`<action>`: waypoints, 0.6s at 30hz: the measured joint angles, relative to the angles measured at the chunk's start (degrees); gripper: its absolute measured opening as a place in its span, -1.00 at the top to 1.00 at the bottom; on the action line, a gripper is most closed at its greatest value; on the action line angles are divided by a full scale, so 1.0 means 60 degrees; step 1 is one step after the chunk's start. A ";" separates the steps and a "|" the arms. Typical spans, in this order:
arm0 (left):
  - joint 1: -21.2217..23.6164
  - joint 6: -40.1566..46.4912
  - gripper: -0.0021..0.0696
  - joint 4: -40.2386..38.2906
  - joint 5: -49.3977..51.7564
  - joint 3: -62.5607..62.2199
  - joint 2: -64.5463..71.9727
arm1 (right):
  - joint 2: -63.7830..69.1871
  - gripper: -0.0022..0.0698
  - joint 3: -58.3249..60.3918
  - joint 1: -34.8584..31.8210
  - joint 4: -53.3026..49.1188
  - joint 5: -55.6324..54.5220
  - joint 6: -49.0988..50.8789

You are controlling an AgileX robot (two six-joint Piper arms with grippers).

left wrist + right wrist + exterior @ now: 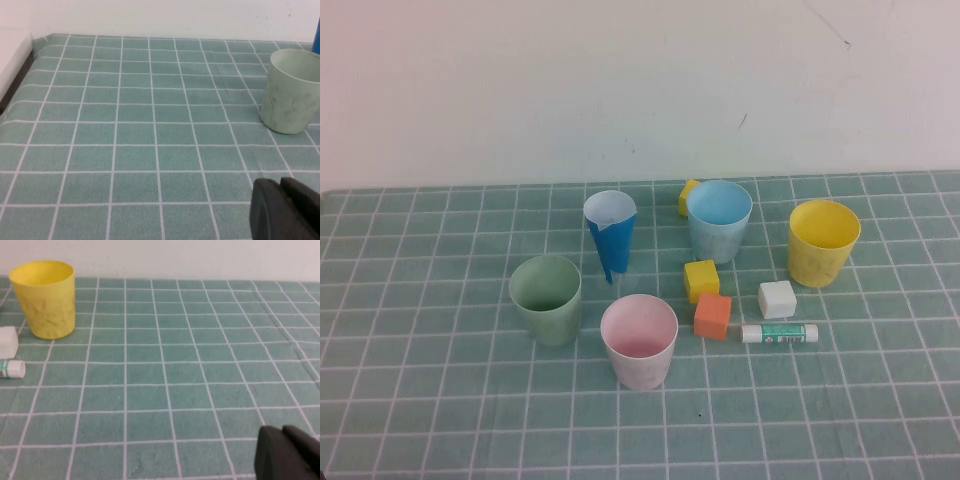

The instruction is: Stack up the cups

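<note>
Nearest the raised camera stands the pink cup [639, 341], upright and mouth up on the green checked tablecloth [440, 420]. Just to its left and slightly farther back is the green cup [546, 299]. Farther back, right of centre, sits the blue cup [719, 221], and the yellow cup [823, 242] stands farthest right. All four stand apart, none nested yet.

Neither arm shows in the raised view. Each wrist camera shows only dark fingertips at the frame's lower corner: the left gripper [285, 210] and right gripper [286, 452] are both closed and hold nothing, high over bare cloth.

From the left gripper, the green cup [292, 92] lies ahead, near; from the right gripper, the yellow cup [44, 299] lies ahead, well apart. So the left arm is likely nearer the green and pink cups, the right arm nearer the yellow and blue.

Clutter between the cups: a dark blue paper cone [611, 235], yellow blocks [701, 280], an orange block [713, 316], a white block [777, 299] and a glue stick [779, 333].
</note>
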 joint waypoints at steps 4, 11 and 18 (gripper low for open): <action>0.0000 0.0000 0.94 0.0000 0.0000 0.0000 0.0000 | 0.0000 0.95 0.0000 -0.0013 -0.0002 0.0000 0.0000; 0.0000 0.0021 0.94 0.0000 0.0000 0.0000 0.0000 | 0.0000 0.95 0.0000 0.0006 -0.0002 0.0000 0.0000; 0.0000 0.0021 0.94 0.0000 0.0000 0.0000 0.0000 | 0.0000 0.95 0.0000 0.0088 -0.0002 0.0000 0.0000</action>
